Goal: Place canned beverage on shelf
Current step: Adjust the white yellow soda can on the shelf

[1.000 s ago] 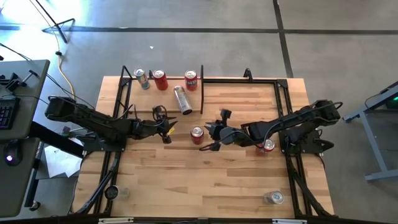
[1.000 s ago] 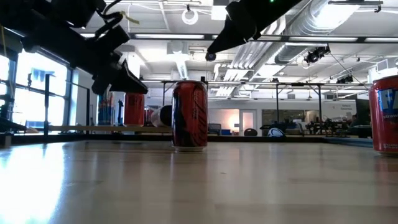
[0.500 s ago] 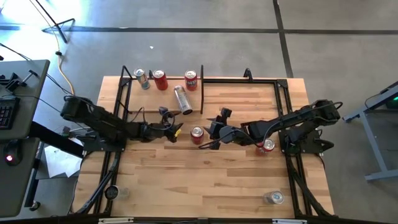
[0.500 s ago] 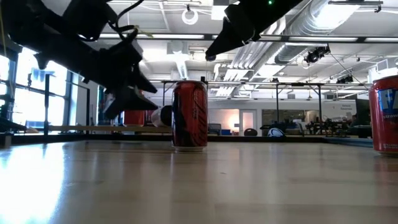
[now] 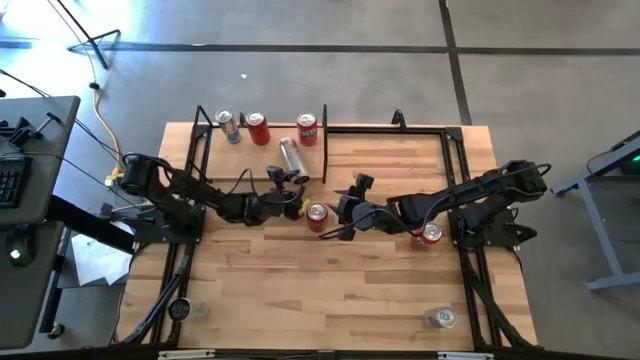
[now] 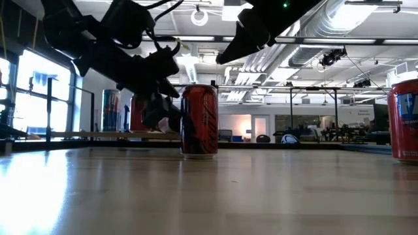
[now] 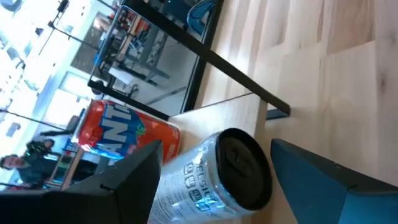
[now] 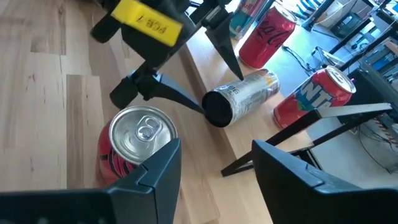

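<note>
A red can stands upright on the tabletop at mid-table. The shelf at the far left carries a teal can, a red can and an orange can, all upright. A silver can lies on its side on the shelf. My left gripper is open. Its fingers stand on either side of the silver can's near end, with no touch showing. My right gripper hangs open just right of the red can and above it.
Another red can stands under the right arm, at the right edge of the low view. A silver can stands near the table's near right corner. Black frame rails run along the far and side edges.
My left gripper has gone toward the table's right and a little down, from left of the red can up to the silver can's near end. It has rolled and opened from shut to wide. The cans have kept still.
</note>
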Robot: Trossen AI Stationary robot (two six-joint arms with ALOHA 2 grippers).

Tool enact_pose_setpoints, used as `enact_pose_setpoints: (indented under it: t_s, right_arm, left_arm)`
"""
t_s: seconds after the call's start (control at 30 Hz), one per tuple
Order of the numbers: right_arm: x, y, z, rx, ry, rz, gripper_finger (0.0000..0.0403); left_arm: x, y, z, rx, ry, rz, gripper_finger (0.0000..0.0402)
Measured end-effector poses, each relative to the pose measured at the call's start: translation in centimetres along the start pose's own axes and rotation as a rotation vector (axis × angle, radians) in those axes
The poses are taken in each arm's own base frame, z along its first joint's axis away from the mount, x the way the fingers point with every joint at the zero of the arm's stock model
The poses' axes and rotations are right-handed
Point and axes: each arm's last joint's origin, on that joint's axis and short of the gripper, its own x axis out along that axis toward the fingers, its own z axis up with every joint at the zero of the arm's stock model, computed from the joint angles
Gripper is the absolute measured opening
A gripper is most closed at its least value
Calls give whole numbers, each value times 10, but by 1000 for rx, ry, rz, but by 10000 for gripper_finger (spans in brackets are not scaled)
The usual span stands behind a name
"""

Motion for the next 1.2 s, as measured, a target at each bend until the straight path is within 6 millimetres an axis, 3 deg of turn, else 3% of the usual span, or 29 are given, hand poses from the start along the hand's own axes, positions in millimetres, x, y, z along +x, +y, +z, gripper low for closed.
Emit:
enact_pose_setpoints:
  t_s: [0.3,0.97,1.2]
  right_arm:
    - [0,0,0,1,3,0,181]
    - [0,0,0,1,3,0,181]
    - [0,0,0,1,2,0,181]
  left_arm:
    - [6,5,-1,-150,44,23,259]
    - [8,3,-8,-177,85,-17,21]
    - [7,5,-9,-171,108,22,1]
